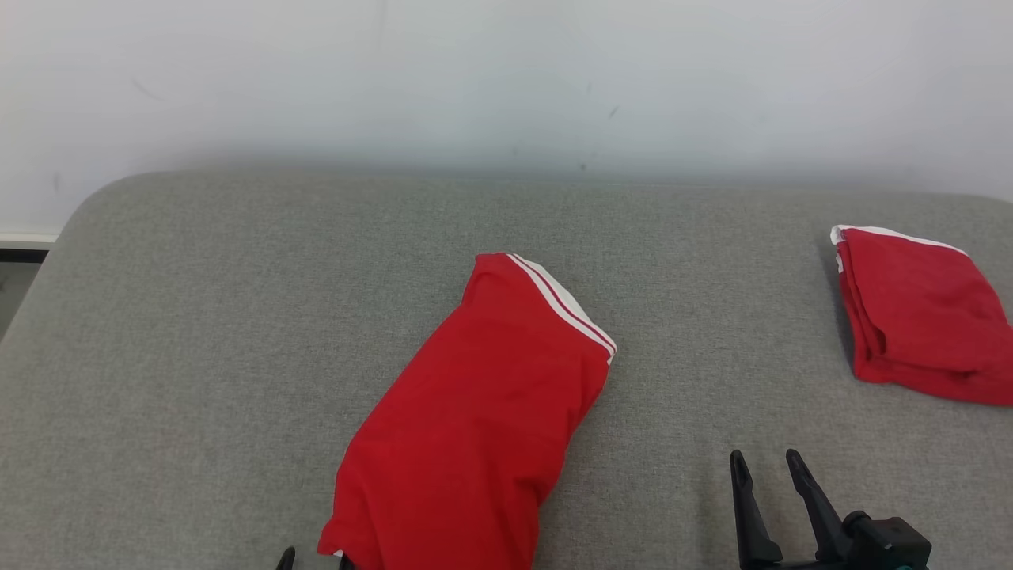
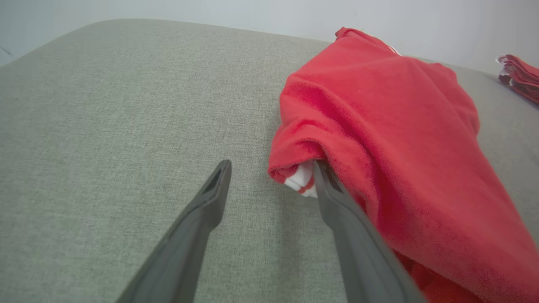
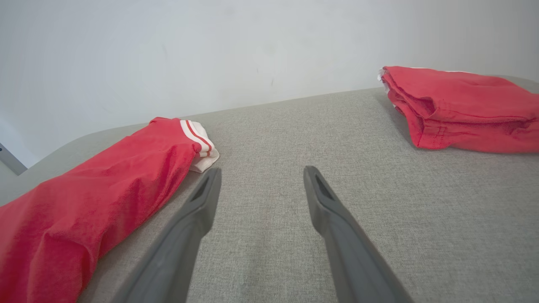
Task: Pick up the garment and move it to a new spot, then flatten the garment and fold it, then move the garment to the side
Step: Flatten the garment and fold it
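On grey cushion: red garment
Axis: near-left to far-right, striped hem far
Left gripper: spread, empty
Right gripper: spread, empty

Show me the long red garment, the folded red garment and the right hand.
Long red fabric garment [image 1: 475,412]: head view, its middle.
Folded red fabric garment [image 1: 918,317]: head view, top layer.
Right hand [image 1: 764,456]: head view, between its fingertips.
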Robot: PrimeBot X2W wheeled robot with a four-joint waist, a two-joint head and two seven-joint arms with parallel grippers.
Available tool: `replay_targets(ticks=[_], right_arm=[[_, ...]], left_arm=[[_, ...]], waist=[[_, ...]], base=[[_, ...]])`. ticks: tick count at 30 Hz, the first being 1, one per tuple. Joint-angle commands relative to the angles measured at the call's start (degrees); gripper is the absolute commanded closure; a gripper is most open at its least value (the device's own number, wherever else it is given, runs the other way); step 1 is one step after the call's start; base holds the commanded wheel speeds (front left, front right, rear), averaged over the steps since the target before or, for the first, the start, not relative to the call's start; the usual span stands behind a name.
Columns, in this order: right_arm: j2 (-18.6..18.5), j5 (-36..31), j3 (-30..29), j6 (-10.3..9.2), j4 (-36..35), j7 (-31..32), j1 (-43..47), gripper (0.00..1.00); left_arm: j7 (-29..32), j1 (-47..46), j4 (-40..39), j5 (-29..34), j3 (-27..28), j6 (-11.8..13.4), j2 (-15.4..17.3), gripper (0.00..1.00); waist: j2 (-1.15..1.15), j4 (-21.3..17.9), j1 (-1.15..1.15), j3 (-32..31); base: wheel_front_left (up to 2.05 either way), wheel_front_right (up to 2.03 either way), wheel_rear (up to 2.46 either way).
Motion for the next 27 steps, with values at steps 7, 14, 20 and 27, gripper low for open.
replay_targets(ticks=[7, 14, 20, 27], right_arm=[[-0.02, 0.17, -0.34, -0.15, -0.10, -0.25, 0.45, 0.00], [-0.02, 0.28, -0.32, -0.15, -0.07, -0.25, 0.51, 0.00], [-0.01, 0.35, 0.25, -0.15, 0.04, -0.25, 0.79, 0.00], [0.06, 5.24, 8.05, -0.15, 4.96, -0.13, 1.37, 0.00]], left_arm=[[-0.17, 3.38, -1.42, -0.39, 0.55, -0.03, -0.72, 0.00], [-0.17, 4.93, -3.32, -1.45, 2.95, 1.39, -0.87, 0.00], [-0.17, 3.30, -8.20, -0.06, 4.43, 1.74, -0.87, 0.00], [-0.17, 1.50, -9.31, 1.48, 6.79, 1.38, -0.87, 0.00]], waist=[[0.00, 1.09, 0.01, -0.01], [0.00, 1.58, 0.01, -0.19], [0.00, 1.97, 0.01, -0.37], [0.00, 1.74, 0.01, -1.51]], base=[[0.00, 0.00, 0.00], [0.00, 0.00, 0.00], [0.00, 0.00, 0.00], [0.00, 0.00, 0.00]])
